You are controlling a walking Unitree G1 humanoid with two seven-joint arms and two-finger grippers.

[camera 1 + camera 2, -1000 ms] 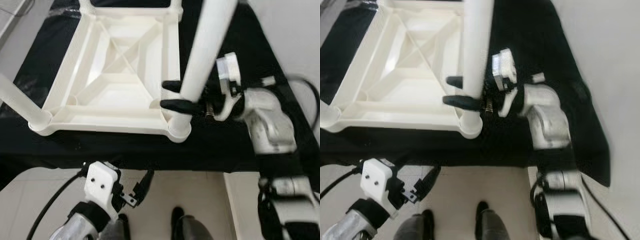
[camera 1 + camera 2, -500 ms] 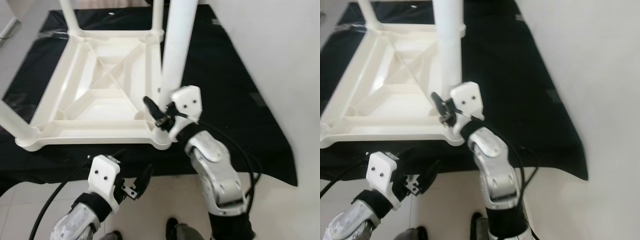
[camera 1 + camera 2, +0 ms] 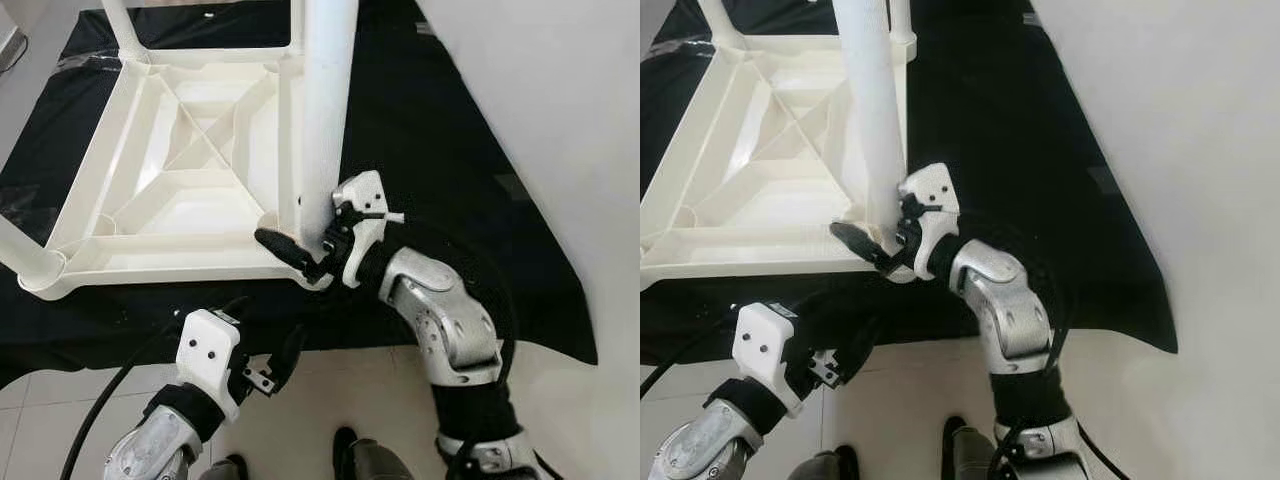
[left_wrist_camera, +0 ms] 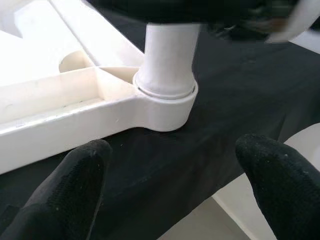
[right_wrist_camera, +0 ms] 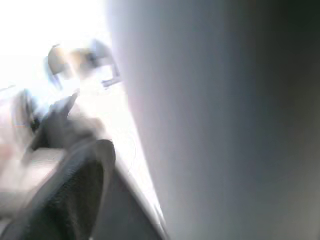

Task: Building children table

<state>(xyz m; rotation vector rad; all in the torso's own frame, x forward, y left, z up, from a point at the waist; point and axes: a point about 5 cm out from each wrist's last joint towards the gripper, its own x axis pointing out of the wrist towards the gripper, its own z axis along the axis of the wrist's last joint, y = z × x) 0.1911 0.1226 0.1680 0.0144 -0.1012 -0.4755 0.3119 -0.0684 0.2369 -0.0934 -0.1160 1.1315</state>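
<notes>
A white plastic children's table [image 3: 150, 262] lies upside down on a black cloth [image 3: 430, 130], its legs pointing up. My right gripper [image 3: 300, 245] is at the base of the near right leg [image 3: 322, 110], just above its corner socket [image 4: 167, 107]. One black finger [image 3: 283, 248] wraps the front of the leg and the other is hidden behind it. The blurred right wrist view has the leg [image 5: 215, 120] close against a finger [image 5: 75, 195]. My left gripper [image 3: 285, 355] hangs open below the cloth's front edge, pointing at that same corner, its fingers [image 4: 75, 175] wide apart.
Two more legs stand at the near left [image 3: 25, 255] and far left [image 3: 118, 25] corners. A white wall [image 3: 560, 150] runs along the right. Tiled floor [image 3: 330, 395] lies below the cloth's edge, and a black cable [image 3: 100, 410] trails from my left arm.
The camera has shifted. My right arm swung from the leg's right side round to its front, and the gripper dropped to the leg's base. The left arm has stayed put.
</notes>
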